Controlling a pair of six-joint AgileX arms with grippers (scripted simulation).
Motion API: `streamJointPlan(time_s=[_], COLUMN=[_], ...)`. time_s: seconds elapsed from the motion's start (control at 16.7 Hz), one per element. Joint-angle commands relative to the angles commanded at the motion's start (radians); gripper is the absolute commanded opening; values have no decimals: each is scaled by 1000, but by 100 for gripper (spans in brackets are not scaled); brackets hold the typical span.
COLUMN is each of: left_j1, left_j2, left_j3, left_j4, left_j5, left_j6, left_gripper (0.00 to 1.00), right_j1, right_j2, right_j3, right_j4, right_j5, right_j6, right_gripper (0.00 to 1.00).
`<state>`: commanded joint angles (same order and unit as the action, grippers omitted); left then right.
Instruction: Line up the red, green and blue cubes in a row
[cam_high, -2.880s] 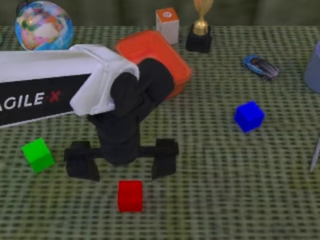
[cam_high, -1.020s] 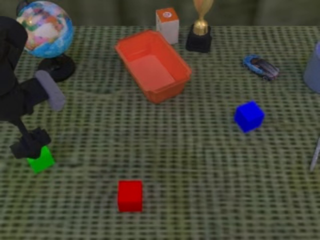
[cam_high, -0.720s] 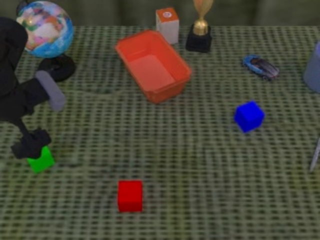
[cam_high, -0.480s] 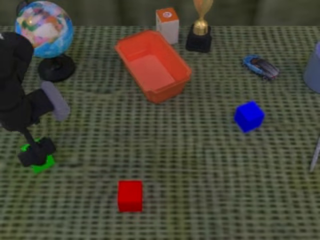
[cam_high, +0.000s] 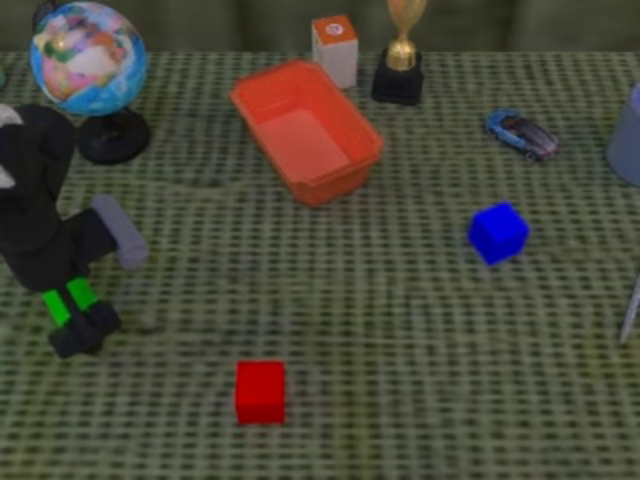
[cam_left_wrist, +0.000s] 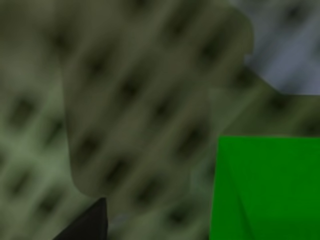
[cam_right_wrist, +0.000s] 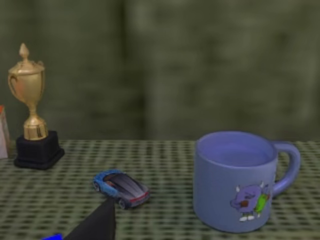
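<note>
My left gripper (cam_high: 72, 310) is at the table's left side, open around the green cube (cam_high: 82, 293), which shows as green strips between its black fingers. In the left wrist view the green cube (cam_left_wrist: 267, 190) fills one corner, with a dark fingertip (cam_left_wrist: 90, 225) to one side. The red cube (cam_high: 260, 391) lies near the front edge, at centre-left. The blue cube (cam_high: 498, 233) sits at the right, tilted. My right arm (cam_high: 631, 310) is parked at the right edge. The right gripper (cam_right_wrist: 145, 235) is open, with one fingertip (cam_right_wrist: 97, 222) showing.
An orange tray (cam_high: 306, 130) stands behind the middle, with a white box with an orange top (cam_high: 335, 50) and a gold trophy (cam_high: 401, 62) behind it. A globe (cam_high: 88, 60) is at the back left. A toy car (cam_high: 522, 134) and a blue mug (cam_right_wrist: 235, 180) are at the back right.
My left arm swung from over the red cube to the left side and came down over the green cube with its fingers still open. The red and blue cubes stayed put.
</note>
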<state>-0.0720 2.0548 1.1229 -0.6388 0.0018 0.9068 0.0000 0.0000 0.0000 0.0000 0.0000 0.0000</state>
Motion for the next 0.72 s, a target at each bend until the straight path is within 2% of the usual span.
streamJointPlan(time_s=[0.12,0.72], left_j1=[0,0], left_j2=[0,0], left_j3=[0,0], left_j4=[0,0], left_j5=[0,0], left_j6=[0,0], left_gripper=[100,25], right_j1=[0,0], right_j2=[0,0], right_j3=[0,0], right_j4=[0,0], right_j5=[0,0], right_j6=[0,0], right_gripper=[100,100])
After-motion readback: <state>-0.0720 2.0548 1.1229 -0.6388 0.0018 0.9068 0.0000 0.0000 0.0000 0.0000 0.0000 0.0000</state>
